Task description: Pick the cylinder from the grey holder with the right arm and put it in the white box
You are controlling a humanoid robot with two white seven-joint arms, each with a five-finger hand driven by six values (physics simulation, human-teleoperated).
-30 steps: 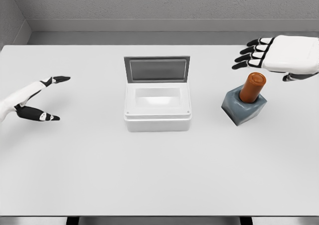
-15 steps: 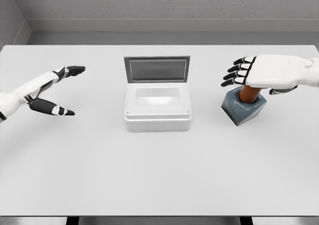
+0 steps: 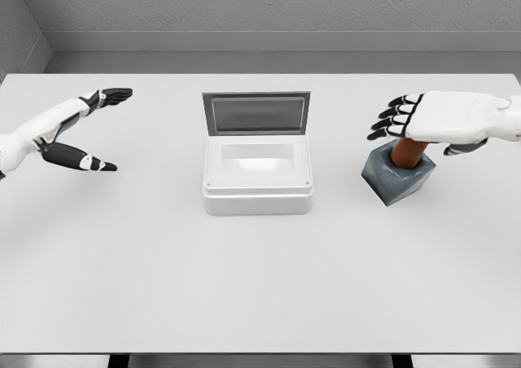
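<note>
The cylinder (image 3: 404, 151) is seated, tilted, in the grey holder (image 3: 398, 176), which stands on the bench (image 3: 260, 278) well to the right of the white box (image 3: 258, 177). Only the lower part of the cylinder is seen; its top is covered by the right hand (image 3: 440, 117), which is held palm-down directly over it. The fingers (image 3: 392, 116) are extended leftward and only slightly curled, and nothing is gripped by them; whether the palm touches the cylinder's top cannot be told.

Several failures are judged possible from here. If the fingers are closed from this height, only the cylinder's cap may be caught, and a shallow pinch could slip during lifting. Because the cylinder leans in its socket, a straight upward pull could jam it, and the holder could be dragged or tipped along with it. A downward press by the palm could also shove the holder across the bench.

The box's lid (image 3: 256, 112) stands open behind it, and could be struck during transfer. The left hand (image 3: 72, 136) is held open above the bench at the far left, holding nothing.
</note>
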